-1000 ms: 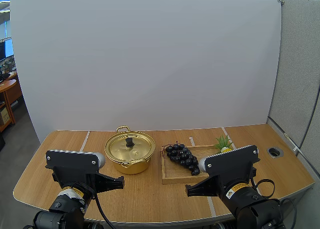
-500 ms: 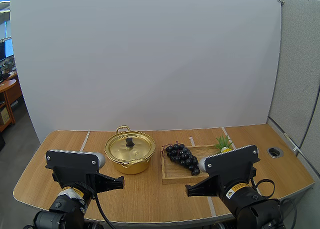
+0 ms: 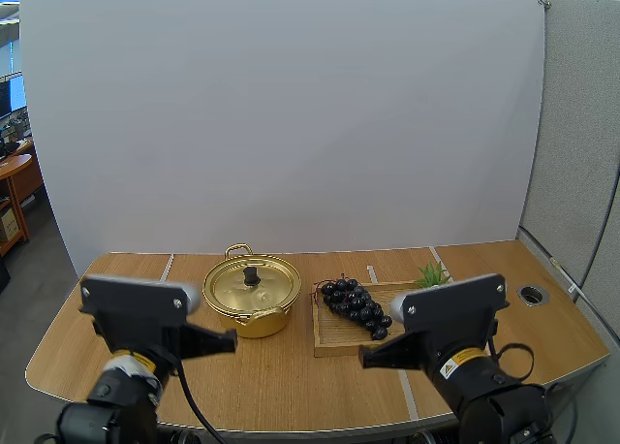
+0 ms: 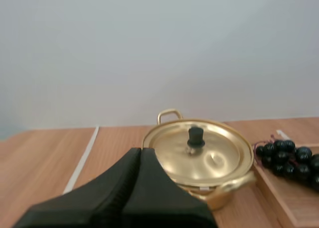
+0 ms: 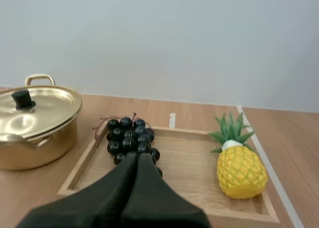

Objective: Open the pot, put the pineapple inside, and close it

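A gold pot (image 3: 252, 294) stands on the table, its lid on and a black knob (image 3: 251, 274) on top. Right of it a wooden tray (image 3: 339, 342) holds a yellow pineapple (image 5: 240, 171) with green leaves (image 3: 431, 275), upright at the tray's right end. My left gripper (image 3: 232, 339) hovers in front of the pot, shut on nothing; in the left wrist view its wedge (image 4: 140, 151) points at the pot (image 4: 199, 158). My right gripper (image 3: 364, 359) hangs before the tray's near edge, also shut, its tips (image 5: 137, 157) well left of the pineapple.
A bunch of dark grapes (image 3: 356, 303) lies on the tray's left half, between the pot and the pineapple. A round cable hole (image 3: 532, 294) sits near the table's right edge. Bare wood lies left of the pot.
Both arms have risen a little; the left one has also shifted slightly left. Pot, grapes and pineapple have not moved.
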